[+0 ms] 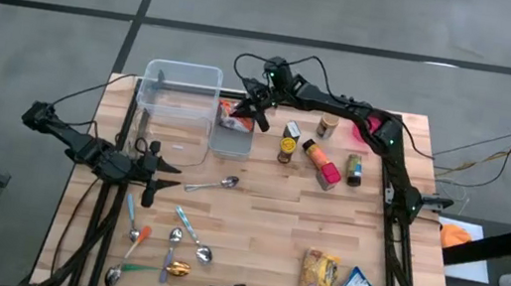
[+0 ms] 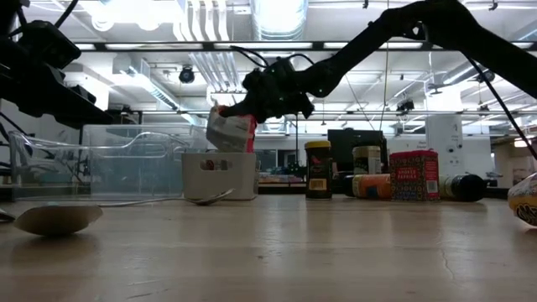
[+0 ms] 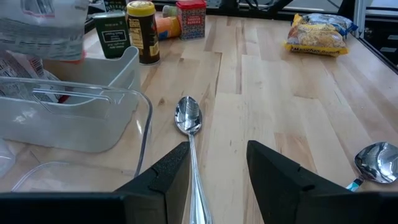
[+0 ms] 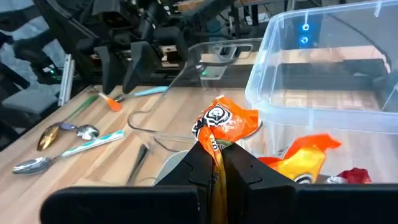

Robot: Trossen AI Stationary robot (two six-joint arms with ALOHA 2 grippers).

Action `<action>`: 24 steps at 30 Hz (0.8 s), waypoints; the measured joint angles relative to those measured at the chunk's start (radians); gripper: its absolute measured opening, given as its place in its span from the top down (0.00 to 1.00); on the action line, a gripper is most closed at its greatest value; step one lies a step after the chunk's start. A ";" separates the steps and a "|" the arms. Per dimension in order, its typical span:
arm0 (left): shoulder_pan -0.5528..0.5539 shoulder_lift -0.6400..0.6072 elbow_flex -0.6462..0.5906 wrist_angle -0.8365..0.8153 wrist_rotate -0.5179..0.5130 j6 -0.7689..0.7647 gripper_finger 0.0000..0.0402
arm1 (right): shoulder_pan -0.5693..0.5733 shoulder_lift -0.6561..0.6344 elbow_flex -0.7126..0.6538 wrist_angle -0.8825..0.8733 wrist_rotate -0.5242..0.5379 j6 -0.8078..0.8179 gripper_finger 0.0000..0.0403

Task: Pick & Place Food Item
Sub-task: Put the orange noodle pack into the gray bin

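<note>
Right gripper [image 4: 217,163] jaws clamp snack packet [image 4: 224,121] above grey bin [image 1: 232,138] — left gripper [image 3: 217,165] jaws parted.

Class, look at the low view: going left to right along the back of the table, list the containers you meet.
Clear plastic bin → small white bin → dark spice jar → red tin → dark bottle lying down.
</note>
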 joint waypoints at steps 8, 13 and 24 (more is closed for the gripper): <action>0.000 0.000 0.000 0.000 0.000 0.000 0.59 | 0.006 0.042 -0.005 0.004 0.021 -0.008 0.97; 0.000 0.000 0.000 0.000 0.000 0.000 0.59 | 0.014 0.050 -0.005 0.002 0.001 -0.005 0.97; 0.000 0.000 0.000 0.000 0.000 0.000 0.59 | 0.013 0.050 -0.002 0.003 0.092 0.045 0.97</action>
